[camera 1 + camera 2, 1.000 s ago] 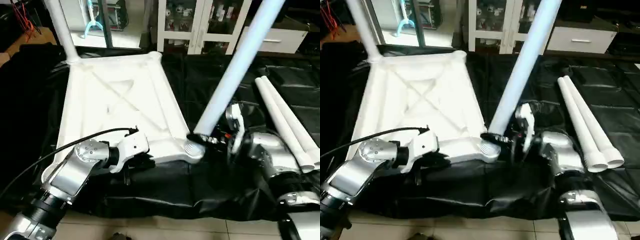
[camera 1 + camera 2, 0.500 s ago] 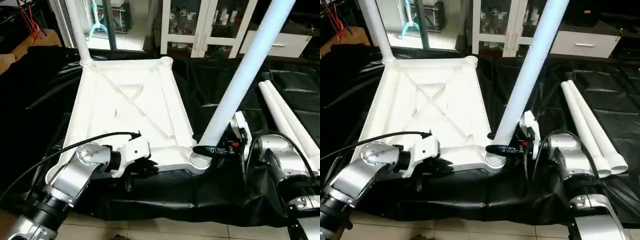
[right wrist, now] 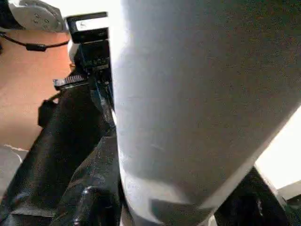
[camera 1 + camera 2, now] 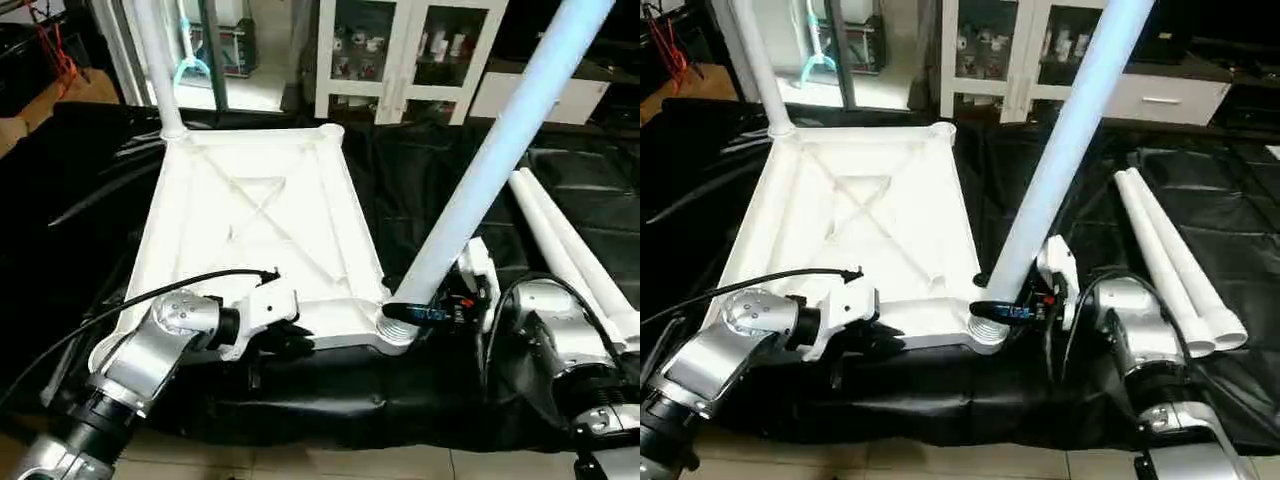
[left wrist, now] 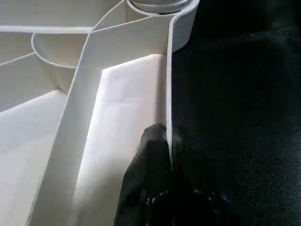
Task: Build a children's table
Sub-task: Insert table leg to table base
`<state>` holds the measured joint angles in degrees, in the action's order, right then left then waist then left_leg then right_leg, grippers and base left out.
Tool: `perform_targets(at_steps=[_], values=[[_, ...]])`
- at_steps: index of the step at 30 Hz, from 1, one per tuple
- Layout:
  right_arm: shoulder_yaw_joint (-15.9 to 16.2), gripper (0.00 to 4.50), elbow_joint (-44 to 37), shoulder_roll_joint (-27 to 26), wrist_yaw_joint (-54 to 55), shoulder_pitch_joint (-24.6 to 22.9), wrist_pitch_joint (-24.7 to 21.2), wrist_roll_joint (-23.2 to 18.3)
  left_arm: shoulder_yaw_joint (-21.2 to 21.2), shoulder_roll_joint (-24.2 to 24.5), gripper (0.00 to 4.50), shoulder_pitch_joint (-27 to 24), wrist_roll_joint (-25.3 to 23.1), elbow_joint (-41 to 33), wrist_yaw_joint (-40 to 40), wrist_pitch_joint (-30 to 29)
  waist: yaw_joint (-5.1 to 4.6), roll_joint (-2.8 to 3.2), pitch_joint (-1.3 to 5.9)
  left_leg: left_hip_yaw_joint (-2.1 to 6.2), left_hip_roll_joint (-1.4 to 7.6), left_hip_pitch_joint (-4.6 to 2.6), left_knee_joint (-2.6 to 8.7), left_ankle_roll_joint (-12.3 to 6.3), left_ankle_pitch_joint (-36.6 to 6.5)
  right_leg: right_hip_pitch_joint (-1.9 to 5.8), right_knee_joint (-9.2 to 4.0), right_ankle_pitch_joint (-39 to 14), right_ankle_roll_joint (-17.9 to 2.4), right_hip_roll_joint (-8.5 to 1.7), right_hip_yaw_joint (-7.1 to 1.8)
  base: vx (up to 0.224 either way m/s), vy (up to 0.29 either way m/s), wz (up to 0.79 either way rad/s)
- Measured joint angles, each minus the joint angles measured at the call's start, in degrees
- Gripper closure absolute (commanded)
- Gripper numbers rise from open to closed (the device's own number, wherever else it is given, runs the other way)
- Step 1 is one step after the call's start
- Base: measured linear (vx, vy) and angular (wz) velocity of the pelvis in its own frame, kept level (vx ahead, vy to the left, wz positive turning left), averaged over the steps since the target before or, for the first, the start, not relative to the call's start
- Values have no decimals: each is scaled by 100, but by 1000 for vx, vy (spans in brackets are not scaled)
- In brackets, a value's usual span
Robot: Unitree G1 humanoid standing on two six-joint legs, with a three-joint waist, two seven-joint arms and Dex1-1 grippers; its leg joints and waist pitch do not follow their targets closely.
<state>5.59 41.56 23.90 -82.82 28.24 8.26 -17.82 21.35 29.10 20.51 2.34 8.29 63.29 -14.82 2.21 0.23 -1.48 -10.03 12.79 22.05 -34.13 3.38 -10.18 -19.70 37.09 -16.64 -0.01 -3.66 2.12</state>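
Observation:
The white tabletop (image 4: 255, 215) lies underside up on a black sheet, its X ribs showing. One white leg (image 4: 157, 60) stands upright in the far left corner socket. My right gripper (image 4: 418, 313) is shut on a second leg (image 4: 490, 165), which leans up to the right with its ribbed lower end at the near right corner socket (image 4: 398, 330). In the right wrist view this leg (image 3: 202, 103) sits beside a black finger (image 3: 80, 155). My left gripper (image 4: 288, 342) is shut on the tabletop's near rim (image 5: 170, 70), with one finger (image 5: 146, 179) against the rim's inner face.
Two loose legs (image 4: 565, 245) lie side by side on the black sheet (image 4: 420, 190) at the right. White glass-door cabinets (image 4: 400, 50) stand behind. A black cable (image 4: 150, 292) runs along my left arm. Tiled floor (image 4: 330, 465) shows at the near edge.
The whole picture has shifted, so the camera has moved. Both grippers keep their holds, and the held leg still leans at the near right socket.

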Motion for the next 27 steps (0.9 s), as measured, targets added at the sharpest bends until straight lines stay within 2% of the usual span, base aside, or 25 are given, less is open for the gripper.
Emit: perform_targets(at_steps=[2,4,10,17,23,27], values=[[57,262,-29,1,7,5,167,42,-6,7,450,0,0,4,-7,-1,-21,-4,-2,-1,-1,0,0,1,1,0,-1,0,0,-1,-2,0,0,0],[195,262,-74,3,55,58,369,260,-10,10,450,0,-10,12,-33,-3,-38,-23,1,0,0,-4,1,11,0,1,0,0,1,1,0,0,0,0],[236,262,-74,5,91,56,498,273,-17,20,450,1,-20,9,-33,-4,-44,-37,1,-2,0,-11,26,26,3,0,-6,1,1,2,-1,0,0,0],[234,262,-71,3,106,57,493,272,-18,23,450,1,-19,8,-33,-4,-51,-38,0,-2,-1,-12,32,30,3,-1,-13,1,1,3,-4,0,0,0],[46,262,-19,-94,188,56,84,100,-26,24,450,20,-23,10,-54,-4,-57,-48,-9,-2,-1,-11,47,42,8,-10,-14,1,1,2,-5,0,0,0],[1,262,35,-94,225,56,60,12,-29,22,450,27,-22,12,-93,-2,-62,-46,-11,-2,-1,-12,66,58,18,-16,-17,1,1,4,-3,0,0,0]])
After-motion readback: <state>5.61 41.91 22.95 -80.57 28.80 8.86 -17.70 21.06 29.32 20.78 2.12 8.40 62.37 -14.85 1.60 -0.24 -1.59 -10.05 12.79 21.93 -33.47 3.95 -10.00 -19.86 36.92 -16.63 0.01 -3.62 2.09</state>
